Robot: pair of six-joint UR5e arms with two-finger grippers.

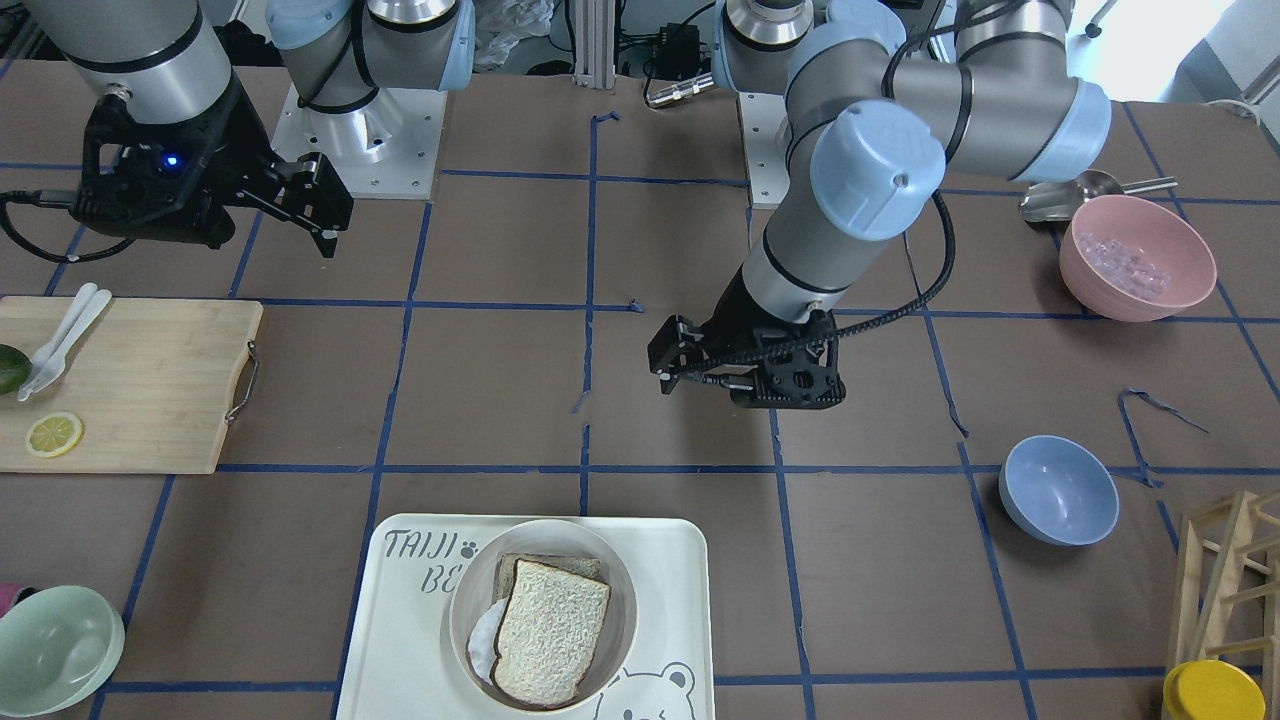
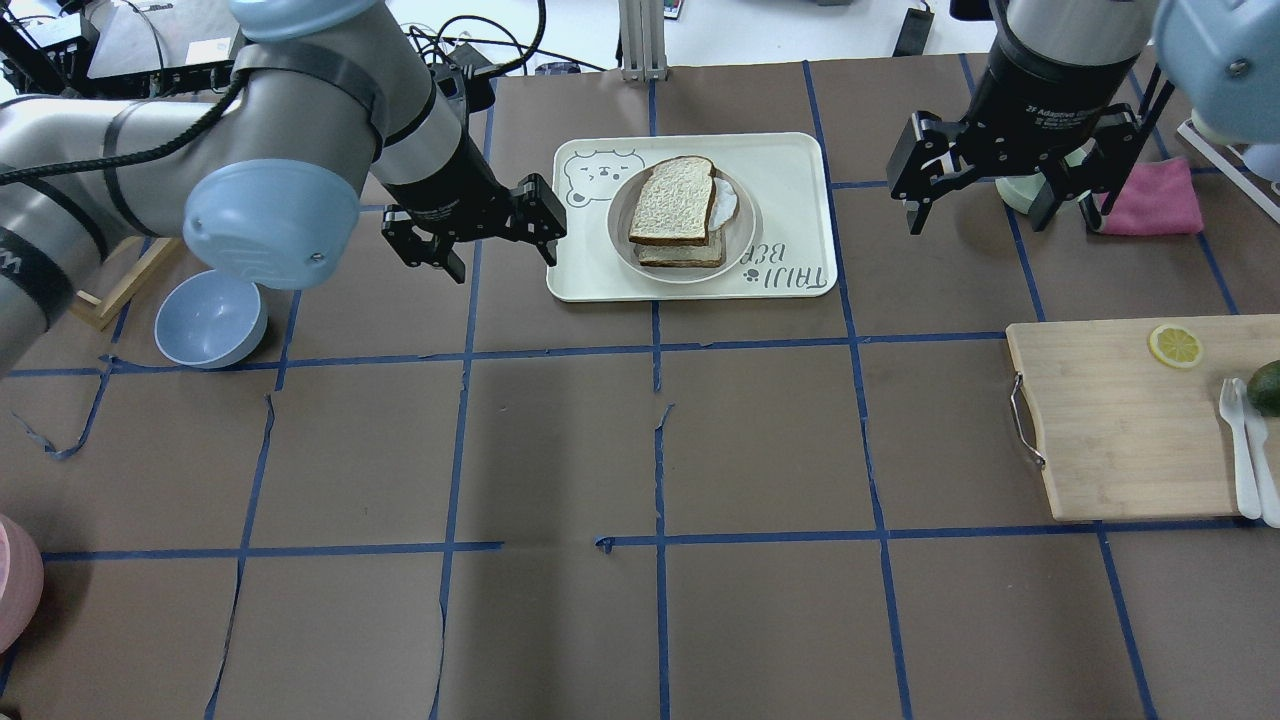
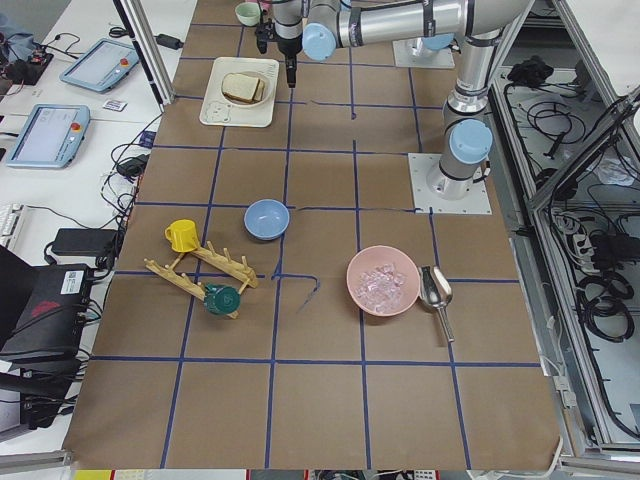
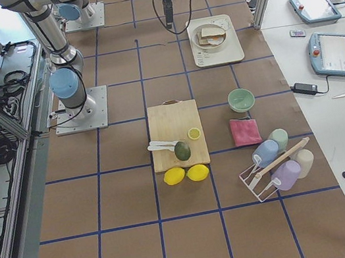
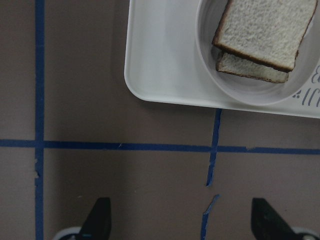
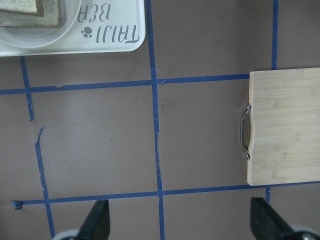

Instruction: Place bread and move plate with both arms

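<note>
Seeing the bread (image 2: pixel 672 198) lying flat in the plate (image 2: pixel 683 277), stacked on a duller tan slice (image 2: pixel 682 255) and covering most of it. Spotting a white bit (image 2: pixel 728 200) poking out from under the bread on one side; not managing to tell what. Finding the plate sitting roughly centred on the bear-print tray (image 2: pixel 785 165), at the far side of the desk (image 2: pixel 560 450). Reading the left gripper (image 2: pixel 505 262) as released, spread wide and holding nothing, hovering just beside the tray's short edge. Reading the right gripper (image 2: pixel 975 222) as released too and empty, hanging well apart from the tray on the other side, near a pink cloth (image 2: pixel 1150 195). Noting a cutting board (image 2: pixel 1120 430) with a lemon slice (image 2: pixel 1175 346) nearer the robot on the right, and a blue bowl (image 2: pixel 212 318) on the left.
</note>
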